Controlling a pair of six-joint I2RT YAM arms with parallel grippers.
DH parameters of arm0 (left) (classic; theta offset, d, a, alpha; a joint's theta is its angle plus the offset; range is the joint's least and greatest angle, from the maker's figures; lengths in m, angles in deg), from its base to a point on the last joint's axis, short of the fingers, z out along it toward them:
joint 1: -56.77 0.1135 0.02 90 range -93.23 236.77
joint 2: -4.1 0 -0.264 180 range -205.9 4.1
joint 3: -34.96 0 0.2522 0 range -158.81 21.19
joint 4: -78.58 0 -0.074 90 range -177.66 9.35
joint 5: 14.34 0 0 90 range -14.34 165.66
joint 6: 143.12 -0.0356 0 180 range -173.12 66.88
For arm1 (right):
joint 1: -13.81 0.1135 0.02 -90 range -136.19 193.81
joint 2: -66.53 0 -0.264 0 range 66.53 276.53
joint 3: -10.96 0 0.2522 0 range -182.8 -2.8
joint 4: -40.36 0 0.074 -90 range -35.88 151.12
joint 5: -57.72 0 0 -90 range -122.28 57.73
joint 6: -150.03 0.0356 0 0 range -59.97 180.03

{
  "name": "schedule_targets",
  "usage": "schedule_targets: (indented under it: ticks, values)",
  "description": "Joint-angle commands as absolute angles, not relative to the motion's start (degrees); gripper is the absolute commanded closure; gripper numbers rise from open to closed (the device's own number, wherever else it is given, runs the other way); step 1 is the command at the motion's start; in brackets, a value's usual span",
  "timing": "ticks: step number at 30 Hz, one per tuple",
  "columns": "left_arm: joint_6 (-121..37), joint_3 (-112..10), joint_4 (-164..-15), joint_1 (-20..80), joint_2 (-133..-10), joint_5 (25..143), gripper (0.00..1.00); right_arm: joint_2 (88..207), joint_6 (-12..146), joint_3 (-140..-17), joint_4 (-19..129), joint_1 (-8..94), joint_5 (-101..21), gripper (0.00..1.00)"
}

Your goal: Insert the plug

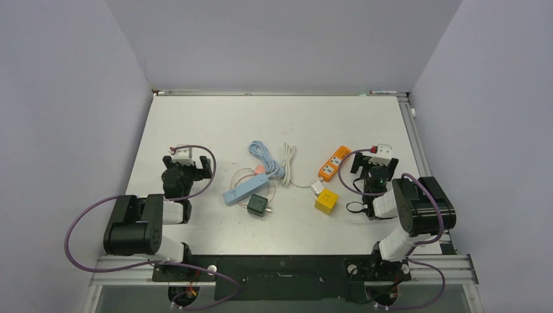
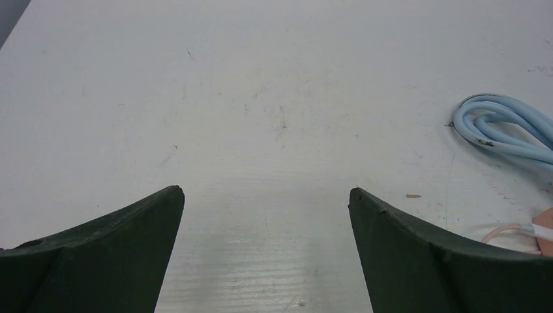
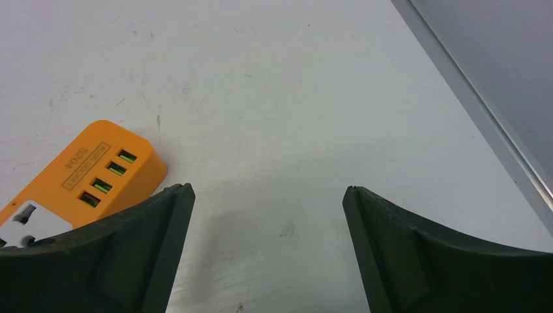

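L claw (image 2: 266,190) wide open, nothing in it, low over bare bench (image 2: 261,78) on left side; blue cord (image 2: 502,127) coil off to its right. R claw (image 3: 267,188) also wide open & empty, over right side of bench, orange strip (image 3: 98,173) just beside its left finger, USB ports facing up. Top view: white plug (image 1: 317,188) lies on bench near centre, btwn near end of orange strip and yellow cube (image 1: 326,201), close to both; its white cord (image 1: 288,163) runs back in a bundle. Blue strip (image 1: 241,190) lies diagonal, left of centre, w/ black adapter (image 1: 259,205) just beside its near edge.
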State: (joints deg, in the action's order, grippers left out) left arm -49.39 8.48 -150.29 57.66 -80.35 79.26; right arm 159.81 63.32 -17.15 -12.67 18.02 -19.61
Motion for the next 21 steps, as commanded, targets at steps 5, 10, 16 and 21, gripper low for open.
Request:
schedule_targets:
  ticks: [5,10,16,21]
  values:
    - [-49.86,6.93,-151.55,57.55,-80.08,78.74,0.04,158.36,63.80,-17.34,-14.56,18.37,-18.86,0.10]
    - [-49.59,6.93,-151.45,57.78,-79.93,79.40,0.04,150.96,65.61,-24.44,3.16,18.91,-13.09,0.10]
    - [-49.24,-3.37,-129.10,59.84,-74.16,83.92,0.04,137.31,79.38,-25.19,11.30,18.33,-15.41,0.10]
    - [-54.36,-17.04,-101.52,59.80,-70.37,94.03,0.04,135.12,94.15,-34.01,27.87,16.53,-25.87,0.10]
